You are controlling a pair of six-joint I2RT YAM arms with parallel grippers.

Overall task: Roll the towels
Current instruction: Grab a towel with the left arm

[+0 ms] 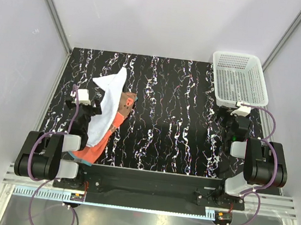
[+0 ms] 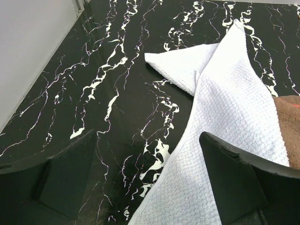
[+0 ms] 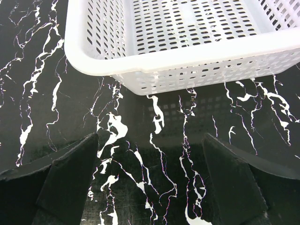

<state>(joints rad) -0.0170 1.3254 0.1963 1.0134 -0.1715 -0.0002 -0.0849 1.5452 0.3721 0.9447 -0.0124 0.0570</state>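
The black marble-look table fills the middle of the top view. The white mesh basket sits in its far right corner, nothing visible inside.

Both towels are on the left side and neither is rolled, they're just in a loose heap. The white towel lies on top, running diagonally from a pointed corner at the far end back toward the left arm's base. The orange-red towel is under it, poking out at the near end with a bit of teal edging, and its brown side shows just right of the white one.

The left gripper is spread wide with nothing in it. In the wrist view its right finger is over the white towel and its left finger is over bare table. Can't tell if it's touching the cloth.

The right gripper is also wide apart and holding nothing, sitting low near the basket's near wall, not touching it.
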